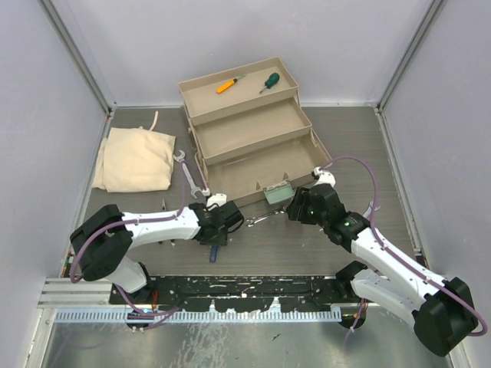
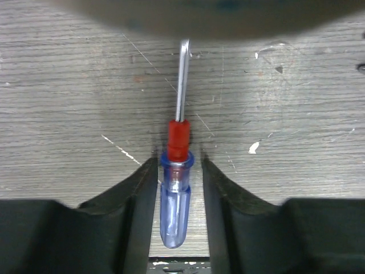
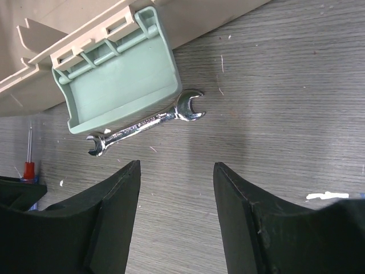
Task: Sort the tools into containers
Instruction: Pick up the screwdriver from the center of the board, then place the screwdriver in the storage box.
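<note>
- Left gripper (image 2: 178, 164) is down at the table (image 2: 296, 114), fingers apart and straddling the handle of the blue-red screwdriver (image 2: 174, 211). Slim gaps on both sides, no grip yet.
- That screwdriver lies flat, shaft pointing away from the wrist, near the front of the toolbox (image 1: 249, 126).
- Right gripper (image 3: 177, 168) is open above the table. A small wrench (image 3: 149, 123) lies ahead of its fingertips, tight against the green latch (image 3: 122, 85).
- Top tray (image 1: 249, 93) holds an orange screwdriver (image 1: 225, 85) and a green screwdriver (image 1: 269, 81). More wrenches (image 1: 189, 175) lie left of the toolbox.
- Step in hand, likely: picking the blue-red screwdriver. Next: close on the handle, lift clear, carry to the top tray with the other drivers.
- Right arm needs to advance and drop onto the wrench; the latch leaves little finger room on that side.
</note>
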{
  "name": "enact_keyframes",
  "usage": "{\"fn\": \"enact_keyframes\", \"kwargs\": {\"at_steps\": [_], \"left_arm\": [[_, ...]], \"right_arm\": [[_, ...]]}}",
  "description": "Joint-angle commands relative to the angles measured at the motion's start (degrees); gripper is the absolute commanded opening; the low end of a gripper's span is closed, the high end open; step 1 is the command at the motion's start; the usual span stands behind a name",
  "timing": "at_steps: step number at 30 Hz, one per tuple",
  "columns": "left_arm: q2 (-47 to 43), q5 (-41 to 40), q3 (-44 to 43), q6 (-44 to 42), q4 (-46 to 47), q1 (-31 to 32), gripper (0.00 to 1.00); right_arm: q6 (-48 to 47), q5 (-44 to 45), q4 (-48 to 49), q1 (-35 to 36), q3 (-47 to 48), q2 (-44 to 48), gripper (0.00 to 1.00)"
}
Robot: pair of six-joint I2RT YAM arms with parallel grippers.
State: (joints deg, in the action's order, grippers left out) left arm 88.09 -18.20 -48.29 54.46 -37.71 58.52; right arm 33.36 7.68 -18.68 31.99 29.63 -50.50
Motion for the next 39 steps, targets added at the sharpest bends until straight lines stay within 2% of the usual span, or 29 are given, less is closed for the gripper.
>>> {"fn": "enact_keyframes", "kwargs": {"at_steps": [1,10,17,21,25,29,33,39], "left_arm": [[0.37,2.63,3.16,-0.39,-0.87,0.42,0.32],[-4.65,0.61,4.32,-0.72,-4.86,0.40,0.01],[-14.61,-4.85,5.31,3.60,-13.17,0.46,0.00],[-23.63,-10.13,3.45,3.62,-16.95,0.50,0.00],[-26.39,-16.97,-3.54,-2.02,-20.78,0.39,0.00],[-26.91,-20.73,-13.07,-14.22,-18.90,0.10,0.00],[-28.50,-14.70,-18.36,-27.09,-10.54,-3.06,0.00],[-25.55,-2.04,-24.69,-38.99,-3.02,-11.43,0.00]], "right_arm": [[1.08,2.59,-0.09,-0.08,0.89,1.82,0.59],[1.82,10.07,-2.54,-0.09,4.05,7.61,0.59],[1.23,10.58,-2.06,-0.08,4.61,6.78,0.59],[1.67,9.85,-1.60,-0.08,4.65,5.65,0.59],[1.97,9.37,-1.36,-0.08,4.43,5.78,0.58],[2.32,9.53,-1.32,-0.08,3.77,6.74,0.59],[2.54,8.91,-1.40,-0.04,3.22,7.38,0.58],[3.01,8.87,-2.39,-0.08,2.54,9.00,0.59]]}}
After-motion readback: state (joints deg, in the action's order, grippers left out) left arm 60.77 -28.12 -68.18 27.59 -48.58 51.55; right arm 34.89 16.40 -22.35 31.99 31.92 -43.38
